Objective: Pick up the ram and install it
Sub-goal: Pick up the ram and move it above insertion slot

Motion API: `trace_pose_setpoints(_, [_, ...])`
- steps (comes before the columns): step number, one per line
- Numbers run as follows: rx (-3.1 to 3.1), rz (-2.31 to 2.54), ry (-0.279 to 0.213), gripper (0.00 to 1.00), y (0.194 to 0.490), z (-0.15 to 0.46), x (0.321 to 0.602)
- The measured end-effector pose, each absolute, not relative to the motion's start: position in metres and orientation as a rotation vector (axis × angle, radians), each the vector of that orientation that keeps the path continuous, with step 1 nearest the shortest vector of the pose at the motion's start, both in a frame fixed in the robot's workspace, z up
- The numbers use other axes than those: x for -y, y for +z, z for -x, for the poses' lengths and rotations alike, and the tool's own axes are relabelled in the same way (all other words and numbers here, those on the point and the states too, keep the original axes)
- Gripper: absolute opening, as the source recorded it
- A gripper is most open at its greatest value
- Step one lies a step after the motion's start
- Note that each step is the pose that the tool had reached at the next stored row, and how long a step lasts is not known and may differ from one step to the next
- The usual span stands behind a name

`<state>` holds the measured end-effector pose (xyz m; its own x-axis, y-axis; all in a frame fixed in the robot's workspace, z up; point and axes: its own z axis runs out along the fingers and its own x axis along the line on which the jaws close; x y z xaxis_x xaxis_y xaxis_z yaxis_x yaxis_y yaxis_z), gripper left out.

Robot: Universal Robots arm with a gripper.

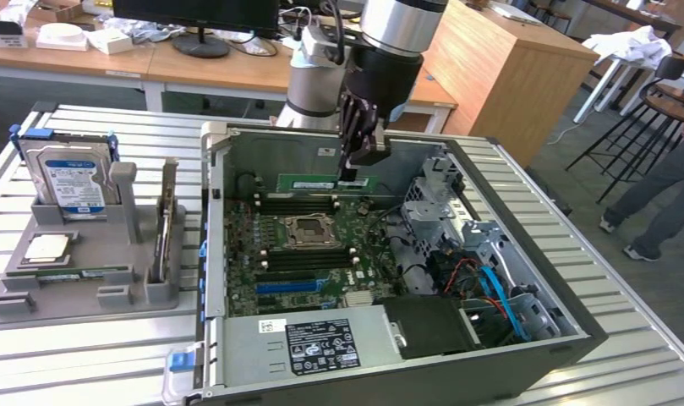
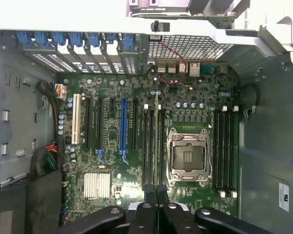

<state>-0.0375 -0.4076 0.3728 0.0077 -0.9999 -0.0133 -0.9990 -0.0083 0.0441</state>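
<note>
wrist view: gripper (image 2: 157, 192) jaws are pinched on the ram (image 2: 156, 141), seen edge-on as a thin line running out from between the fingertips. it hangs above the motherboard (image 2: 112, 161), parallel to the dimm slots (image 2: 149, 146) beside the empty cpu socket (image 2: 187, 156). holding it on edge, contacts down, makes sense, since that is the only way it drops into a slot. whether it has touched a slot, can't tell.

exterior view: same story side-on. gripper (image 1: 351, 176) comes straight down into the open pc case (image 1: 212, 254), gripping the ram (image 1: 314, 183) near one end, so most of the green stick juts toward the exterior view's left. it sits level over the slot bank (image 1: 308, 205) on the near side of the cpu socket (image 1: 315, 228).

parts tray (image 1: 82, 288) is outside the case on the exterior view's left, with the hard drive (image 1: 68, 182) and expansion card (image 1: 165, 222) standing upright in their holders, easy to grab from above.

pick looks done; seating isn't confirmed from these frames.
</note>
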Motion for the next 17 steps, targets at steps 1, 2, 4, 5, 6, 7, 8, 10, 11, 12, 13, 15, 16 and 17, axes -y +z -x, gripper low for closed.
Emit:
trace_pose_setpoints(1, [2.197, -2.214, -0.063, 0.12, 0.372, 0.038, 0.408])
trace_pose_setpoints(2, [2.197, -2.214, -0.063, 0.12, 0.371, 0.038, 0.408])
trace_pose_setpoints(4, [2.197, -2.214, -0.063, 0.12, 0.369, 0.037, 0.408])
trace_pose_setpoints(5, [2.197, -2.214, -0.063, 0.12, 0.368, 0.037, 0.408])
trace_pose_setpoints(6, [2.197, -2.214, -0.063, 0.12, 0.367, 0.037, 0.408])
trace_pose_setpoints(7, [2.197, -2.214, -0.063, 0.12, 0.366, 0.037, 0.408])
trace_pose_setpoints(8, [2.197, -2.214, -0.063, 0.12, 0.365, 0.037, 0.408])
trace_pose_setpoints(10, [2.197, -2.214, -0.063, 0.12, 0.364, 0.038, 0.408])
trace_pose_setpoints(11, [2.197, -2.214, -0.063, 0.12, 0.363, 0.038, 0.408])
trace_pose_setpoints(12, [2.196, -2.214, -0.063, 0.12, 0.362, 0.038, 0.408])
trace_pose_setpoints(13, [2.196, -2.214, -0.063, 0.12, 0.362, 0.038, 0.408])
trace_pose_setpoints(15, [2.197, -2.214, -0.063, 0.12, 0.360, 0.037, 0.408])
trace_pose_setpoints(16, [2.196, -2.214, -0.063, 0.12, 0.360, 0.037, 0.408])
trace_pose_setpoints(17, [2.197, -2.214, -0.063, 0.12, 0.359, 0.038, 0.408])
